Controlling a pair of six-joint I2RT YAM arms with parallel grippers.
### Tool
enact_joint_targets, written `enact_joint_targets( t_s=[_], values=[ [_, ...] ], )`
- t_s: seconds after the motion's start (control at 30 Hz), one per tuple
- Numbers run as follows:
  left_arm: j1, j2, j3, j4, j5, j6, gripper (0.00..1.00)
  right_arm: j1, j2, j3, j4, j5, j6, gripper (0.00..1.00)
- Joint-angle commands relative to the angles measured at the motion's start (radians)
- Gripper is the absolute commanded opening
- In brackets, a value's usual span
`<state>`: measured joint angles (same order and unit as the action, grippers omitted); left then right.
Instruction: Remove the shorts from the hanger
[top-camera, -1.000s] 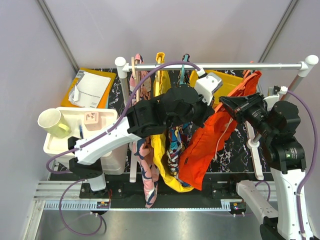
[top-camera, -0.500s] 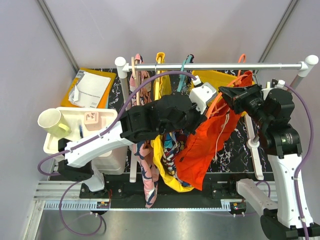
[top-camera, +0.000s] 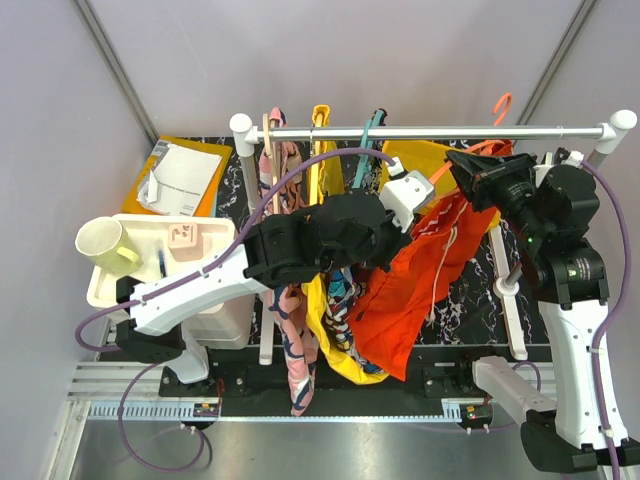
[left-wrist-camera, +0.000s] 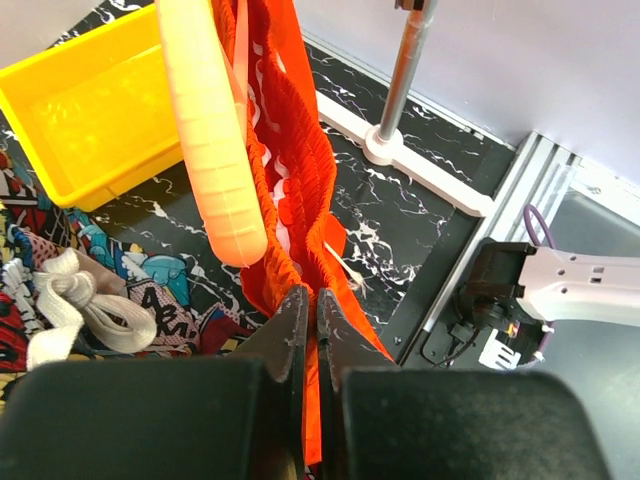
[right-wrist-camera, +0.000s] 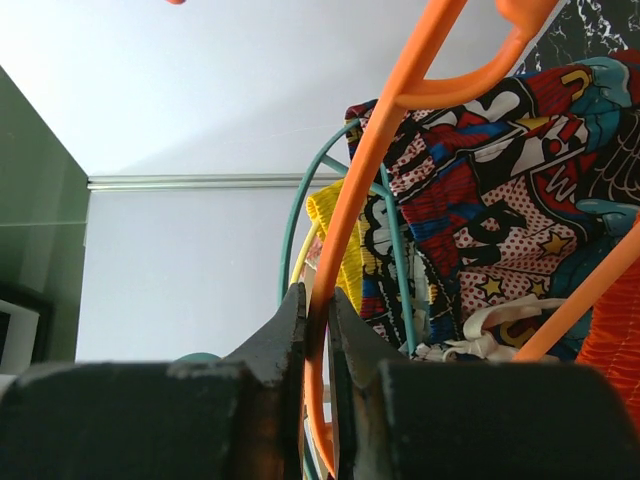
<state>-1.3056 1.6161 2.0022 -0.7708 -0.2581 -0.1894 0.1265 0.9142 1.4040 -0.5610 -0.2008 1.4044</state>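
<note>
The left tool (left-wrist-camera: 312, 300) pinches the shorts (left-wrist-camera: 298, 160) tight. The right tool (right-wrist-camera: 318, 302), further right, grips the hanger (right-wrist-camera: 392, 110). The shorts hang between both tools.

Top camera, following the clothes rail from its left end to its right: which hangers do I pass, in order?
pale wooden hanger → yellow hanger → teal hanger → orange hanger

Orange-red shorts (top-camera: 420, 280), orange hanger (right-wrist-camera: 405, 90), yellow bin (left-wrist-camera: 60, 90), comic-print garment (right-wrist-camera: 500, 170), teal hanger (right-wrist-camera: 397, 270)
</note>
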Motion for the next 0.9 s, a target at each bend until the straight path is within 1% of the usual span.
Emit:
enact_joint_targets(
  t_s=[0.0,0.2,0.23,0.27,0.3,0.37,0.4,0.53,0.57,0.67,0.73,0.77,0.87],
  values=[
    [-0.007,-0.039,0.004,0.056,-0.062,0.030,0.00,0.002,-0.029,0.001,0.110,0.018,0.001,0.00],
    [-0.007,0.005,0.078,0.077,-0.110,0.070,0.00,0.002,-0.038,-0.062,0.113,-0.006,0.008,0.00],
    [-0.007,0.011,0.096,0.077,-0.115,0.070,0.06,0.002,-0.032,-0.063,0.118,-0.009,0.010,0.00],
    [-0.007,0.013,0.102,0.077,-0.116,0.067,0.19,0.001,-0.031,-0.066,0.121,-0.012,0.021,0.00],
    [-0.007,0.010,0.102,0.077,-0.118,0.059,0.48,0.002,-0.029,-0.066,0.125,-0.015,0.025,0.00],
    [-0.007,-0.010,0.090,0.082,-0.101,0.042,0.61,0.001,-0.026,-0.065,0.125,-0.015,0.050,0.00],
    [-0.007,-0.019,0.086,0.085,-0.090,0.039,0.66,0.001,-0.028,-0.066,0.122,-0.015,0.062,0.00],
    [-0.009,-0.064,0.061,0.093,-0.014,0.022,0.68,0.002,-0.046,-0.097,0.119,-0.035,0.175,0.00],
    [-0.011,-0.071,0.055,0.099,0.005,0.013,0.68,0.002,-0.052,-0.115,0.113,-0.040,0.226,0.00],
    [-0.021,-0.100,0.043,0.113,0.028,0.011,0.68,0.001,-0.095,-0.154,0.083,-0.051,0.310,0.00],
    [-0.026,-0.114,0.041,0.116,0.039,0.011,0.68,0.002,-0.136,-0.163,0.053,-0.052,0.332,0.00],
    [-0.027,-0.119,0.040,0.117,0.042,0.011,0.68,0.002,-0.150,-0.163,0.009,-0.049,0.341,0.00],
    [-0.032,-0.131,0.041,0.117,0.057,0.015,0.68,0.002,-0.208,-0.169,-0.033,-0.025,0.322,0.00]
  ],
)
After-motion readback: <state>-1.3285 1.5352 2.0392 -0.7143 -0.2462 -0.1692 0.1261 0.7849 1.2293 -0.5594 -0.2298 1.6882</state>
